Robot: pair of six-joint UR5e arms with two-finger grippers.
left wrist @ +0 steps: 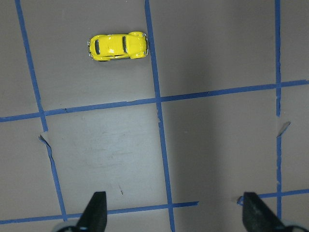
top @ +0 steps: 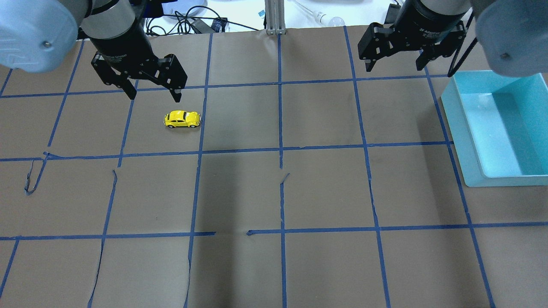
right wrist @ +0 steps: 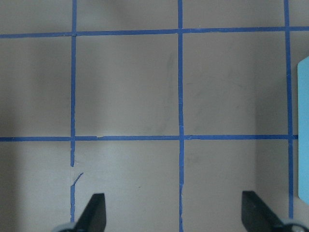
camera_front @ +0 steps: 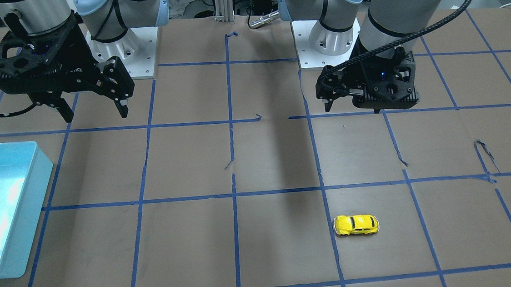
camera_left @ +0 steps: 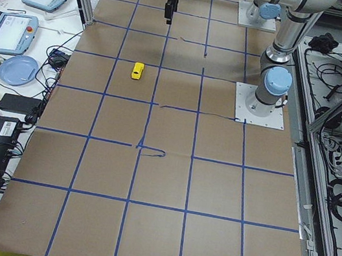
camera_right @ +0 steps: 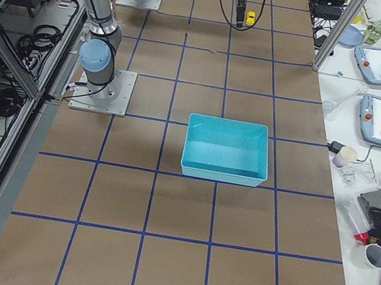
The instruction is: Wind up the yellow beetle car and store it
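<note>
The yellow beetle car (camera_front: 356,225) (top: 182,119) (left wrist: 117,46) stands on its wheels on the brown table, lying sideways beside a blue tape line. It also shows small in the side views as the car (camera_left: 138,70) (camera_right: 250,18). My left gripper (top: 155,97) (camera_front: 352,108) (left wrist: 175,210) hangs open above the table, a little short of the car on the robot's side, with nothing between its fingers. My right gripper (top: 394,67) (camera_front: 97,115) (right wrist: 175,210) is open and empty on the other half, near the teal bin (top: 454,111).
The teal bin (camera_front: 35,179) (camera_right: 223,168) sits on my right side with nothing in it; its edge (right wrist: 304,130) shows in the right wrist view. Blue tape lines grid the brown paper, torn in places. Tablets, cables and cups lie on benches beyond the table's far edge.
</note>
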